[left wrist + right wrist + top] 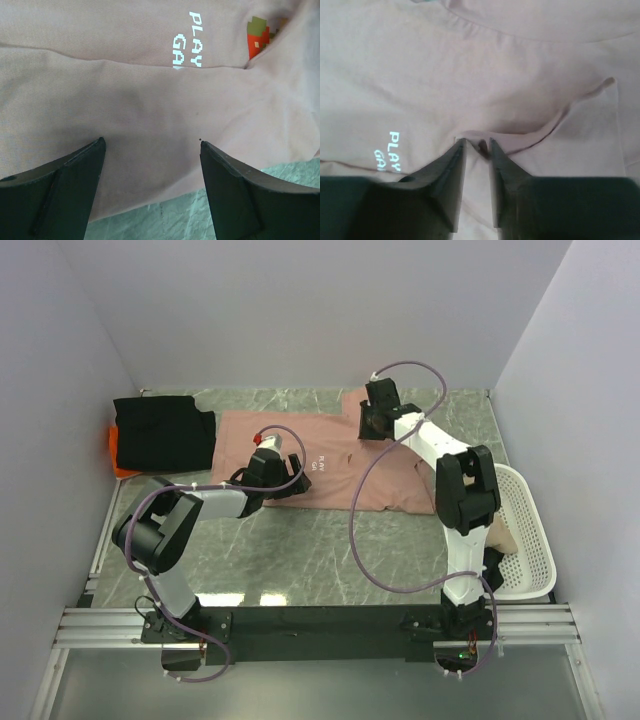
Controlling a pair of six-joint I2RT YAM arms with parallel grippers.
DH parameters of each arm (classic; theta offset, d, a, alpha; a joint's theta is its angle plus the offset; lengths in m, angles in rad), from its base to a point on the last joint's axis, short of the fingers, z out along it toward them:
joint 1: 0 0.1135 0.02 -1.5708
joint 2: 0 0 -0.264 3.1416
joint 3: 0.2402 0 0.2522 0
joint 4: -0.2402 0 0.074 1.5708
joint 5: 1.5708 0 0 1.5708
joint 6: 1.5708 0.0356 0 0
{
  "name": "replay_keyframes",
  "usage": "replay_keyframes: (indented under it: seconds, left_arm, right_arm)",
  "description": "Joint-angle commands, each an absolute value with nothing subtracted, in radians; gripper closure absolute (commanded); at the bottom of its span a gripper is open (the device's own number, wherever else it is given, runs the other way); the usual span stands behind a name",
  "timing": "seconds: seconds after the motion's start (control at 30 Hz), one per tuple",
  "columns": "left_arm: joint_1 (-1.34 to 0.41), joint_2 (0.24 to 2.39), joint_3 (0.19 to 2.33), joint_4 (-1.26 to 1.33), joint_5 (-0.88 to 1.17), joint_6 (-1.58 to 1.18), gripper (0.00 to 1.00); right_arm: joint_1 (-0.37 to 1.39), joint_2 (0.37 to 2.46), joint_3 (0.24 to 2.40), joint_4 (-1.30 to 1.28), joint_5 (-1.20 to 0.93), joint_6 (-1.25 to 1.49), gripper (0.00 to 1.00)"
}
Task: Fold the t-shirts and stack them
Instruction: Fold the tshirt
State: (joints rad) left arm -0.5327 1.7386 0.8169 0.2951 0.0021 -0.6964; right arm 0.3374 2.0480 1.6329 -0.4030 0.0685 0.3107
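Right gripper (476, 145) is almost closed, and on its wrist camera I see a small ridge of the pink tee (320, 465) pinched between the two tips, with creases drawing in toward the pinch. From the top view I place that grip on the far edge of the tee, on its right half.

Left gripper (150, 145) stands wide open and holds nothing. Its fingers (60, 195) straddle a flat stretch of pink cloth just inside the near hem, and a strip of the green marbled table (175, 220) shows past that hem. I cannot tell whether the tips touch the cloth.

I see the pink tee lying spread across the middle of the table, print side up and wrinkled. On the left wrist camera its white text (192, 40) and the red pixel graphic (257, 40) sit just beyond the open fingers, and a fold line crosses the cloth below the text.

At the far left of the table I have the black tee (165, 430) lying folded on top of the orange tee (118, 455), of which only a strip shows along the left side. The black tee's right edge meets the left end of the pink one.

On the right edge of the table, beside the right arm, stands the basket (535, 540) with a pale cloth (503, 537) in it, partly hidden by the arm.
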Motion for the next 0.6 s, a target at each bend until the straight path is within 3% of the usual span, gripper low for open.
replay_keyframes:
  seconds: [0.0,0.1,0.2,0.57]
  left_arm:
    - [-0.54,1.769,0.788,0.262,0.006,-0.699,0.17]
    - [-0.54,1.772,0.788,0.259,0.011,-0.701,0.17]
    - [-0.54,1.764,0.784,0.255,0.008,-0.699,0.17]
    - [-0.537,1.642,0.77,0.198,-0.077,-0.675,0.15]
  right_arm:
    - [0.331,2.03,1.648,-0.379,0.014,0.265,0.56]
    - [0.333,1.959,1.591,-0.348,0.035,0.259,0.47]
    - [0.331,1.895,1.523,-0.333,0.072,0.268,0.44]
    - [0.327,1.638,1.137,-0.451,0.291,0.432,0.43]
